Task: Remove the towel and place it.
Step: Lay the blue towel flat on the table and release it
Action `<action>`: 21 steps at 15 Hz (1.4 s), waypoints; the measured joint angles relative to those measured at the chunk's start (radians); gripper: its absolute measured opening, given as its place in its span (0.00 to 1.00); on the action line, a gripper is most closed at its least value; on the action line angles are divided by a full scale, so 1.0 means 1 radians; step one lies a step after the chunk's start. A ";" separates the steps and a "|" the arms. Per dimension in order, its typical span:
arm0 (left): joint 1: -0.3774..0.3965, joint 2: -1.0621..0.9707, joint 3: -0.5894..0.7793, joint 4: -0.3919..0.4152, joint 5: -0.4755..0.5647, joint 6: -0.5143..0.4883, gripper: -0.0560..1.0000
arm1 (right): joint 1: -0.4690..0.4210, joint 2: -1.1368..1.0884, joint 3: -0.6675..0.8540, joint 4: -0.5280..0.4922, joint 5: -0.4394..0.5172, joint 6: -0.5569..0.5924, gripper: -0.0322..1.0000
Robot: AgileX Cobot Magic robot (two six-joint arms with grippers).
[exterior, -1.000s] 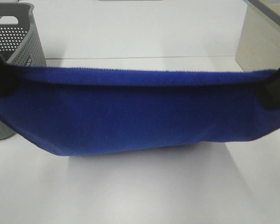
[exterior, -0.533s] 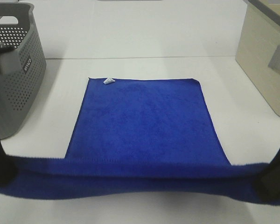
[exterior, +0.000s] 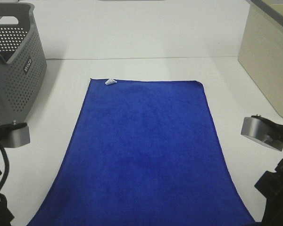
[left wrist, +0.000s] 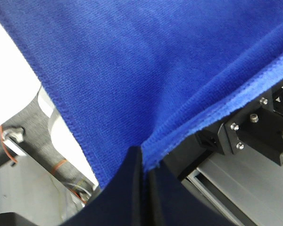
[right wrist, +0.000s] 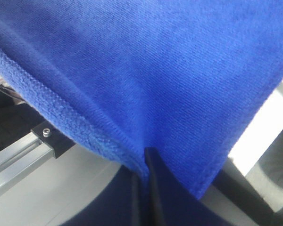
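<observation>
The royal-blue towel (exterior: 141, 146) lies spread out on the white table (exterior: 146, 33), running from its far edge down to the near edge of the exterior view. A small white tag (exterior: 110, 82) sits at its far left corner. In the left wrist view my left gripper (left wrist: 142, 162) is shut on the towel's (left wrist: 146, 70) hemmed near edge. In the right wrist view my right gripper (right wrist: 144, 165) is likewise shut on the towel's (right wrist: 155, 61) hem. In the exterior view both arms stand at the near corners, left arm (exterior: 9, 134) and right arm (exterior: 264, 134), with their fingertips below the picture.
A grey perforated basket (exterior: 14, 61) stands at the far left, apart from the towel. A beige box (exterior: 269, 56) stands along the right side. Aluminium frame rails (left wrist: 236, 188) show beneath the table's near edge.
Both grippers have pulled the towel's near edge toward the front and down. The towel, which hung stretched between them, now lies flat across the table.
</observation>
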 joint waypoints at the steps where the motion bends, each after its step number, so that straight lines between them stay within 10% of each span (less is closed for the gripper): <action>1: -0.009 0.035 0.007 -0.006 -0.012 0.008 0.05 | 0.000 0.046 0.000 -0.003 0.000 0.000 0.05; 5: -0.136 0.229 0.007 -0.017 -0.128 0.012 0.05 | 0.000 0.158 0.002 -0.073 -0.001 0.000 0.05; 21: -0.142 0.493 -0.138 -0.005 -0.107 0.017 0.05 | -0.001 0.509 0.003 -0.088 -0.065 -0.029 0.05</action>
